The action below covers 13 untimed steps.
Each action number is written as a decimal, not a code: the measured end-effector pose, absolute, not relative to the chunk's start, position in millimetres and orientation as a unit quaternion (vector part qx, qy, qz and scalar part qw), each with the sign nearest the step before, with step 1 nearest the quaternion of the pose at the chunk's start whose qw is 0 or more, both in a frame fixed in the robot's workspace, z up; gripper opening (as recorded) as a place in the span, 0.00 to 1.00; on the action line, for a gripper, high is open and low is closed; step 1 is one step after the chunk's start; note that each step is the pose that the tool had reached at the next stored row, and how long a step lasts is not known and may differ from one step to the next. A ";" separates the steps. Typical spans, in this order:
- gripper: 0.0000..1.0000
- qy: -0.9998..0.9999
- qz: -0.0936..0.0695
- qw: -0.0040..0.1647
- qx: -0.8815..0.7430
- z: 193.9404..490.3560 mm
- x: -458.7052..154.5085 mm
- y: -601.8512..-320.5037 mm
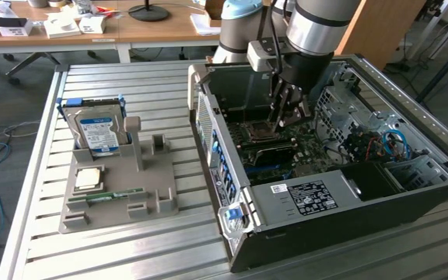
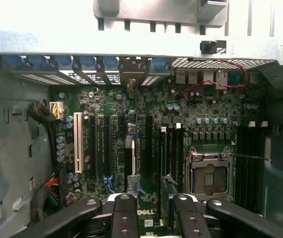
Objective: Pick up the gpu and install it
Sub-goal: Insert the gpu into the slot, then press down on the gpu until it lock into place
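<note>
The fingers (image 2: 124, 213) are part open and empty over the board (image 2: 205, 109), not holding the gpu. The card looks light, stiff and fragile, so it is best held by its bare edges. The arm (image 1: 317, 29) points straight down into the case (image 1: 410, 99), at 3 o'clock of the tray (image 1: 154, 175).

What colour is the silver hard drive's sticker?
The silver hard drive's sticker is blue, clearest in the exterior view.
</note>
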State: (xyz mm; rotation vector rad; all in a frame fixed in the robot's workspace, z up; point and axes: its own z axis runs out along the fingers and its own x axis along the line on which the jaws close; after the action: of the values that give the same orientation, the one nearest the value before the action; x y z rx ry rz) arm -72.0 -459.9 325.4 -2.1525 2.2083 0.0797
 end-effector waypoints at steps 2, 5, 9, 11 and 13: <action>0.33 0.716 0.026 0.028 -0.697 325.3 -72.0 -459.9; 0.33 0.716 0.026 0.028 -0.697 325.3 -71.9 -459.9; 0.33 0.716 0.026 0.028 -0.697 325.3 -72.0 -459.9; 0.33 0.716 0.026 0.028 -0.697 325.3 -72.0 -459.9; 0.32 0.716 0.026 0.028 -0.697 325.3 -72.0 -459.9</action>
State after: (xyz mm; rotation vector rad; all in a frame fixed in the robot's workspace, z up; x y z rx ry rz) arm -72.0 -459.9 325.3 -2.1523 2.2082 0.0798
